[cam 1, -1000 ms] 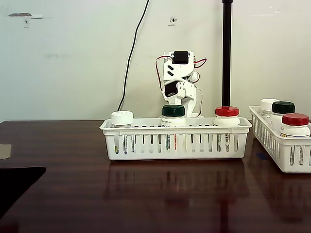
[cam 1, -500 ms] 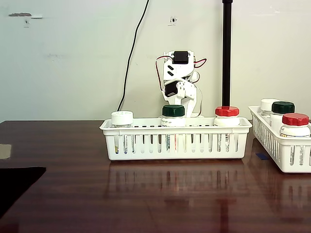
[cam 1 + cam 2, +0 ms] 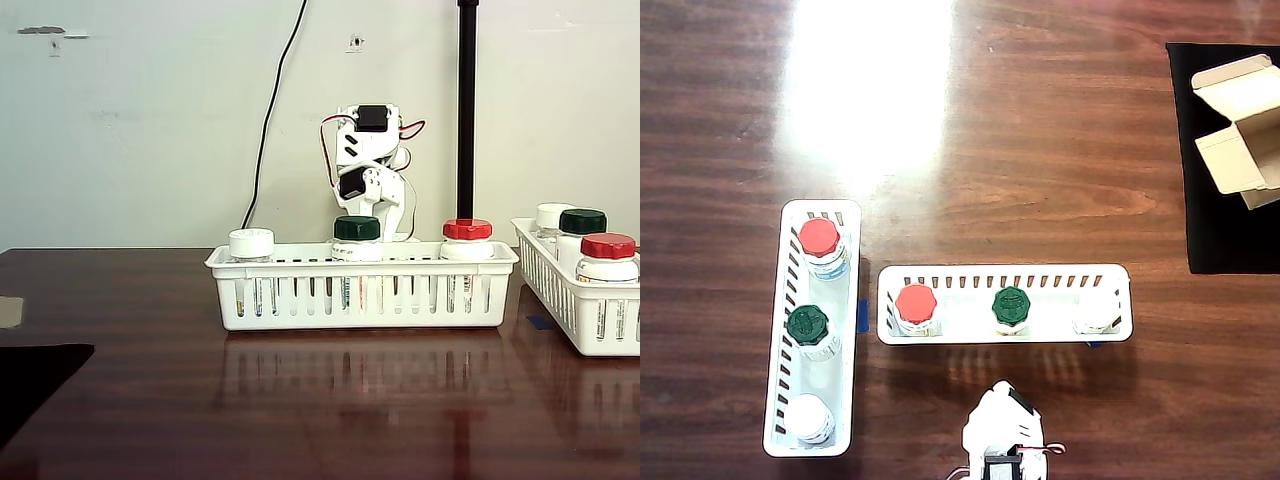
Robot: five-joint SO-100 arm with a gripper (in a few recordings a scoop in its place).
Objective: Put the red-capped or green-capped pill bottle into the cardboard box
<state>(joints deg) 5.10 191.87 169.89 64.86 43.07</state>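
Baskets first: a white slotted basket (image 3: 1005, 275) holds the red-capped bottle (image 3: 915, 304), green-capped bottle (image 3: 1010, 306) and a white-capped one (image 3: 1096, 311), all upright, right in front of the folded arm (image 3: 370, 170). Pincer's hidden, can't tell its state. Cardboard box (image 3: 1243, 140) sits open on a black mat (image 3: 1215, 230), far across the surface (image 3: 1040, 150).
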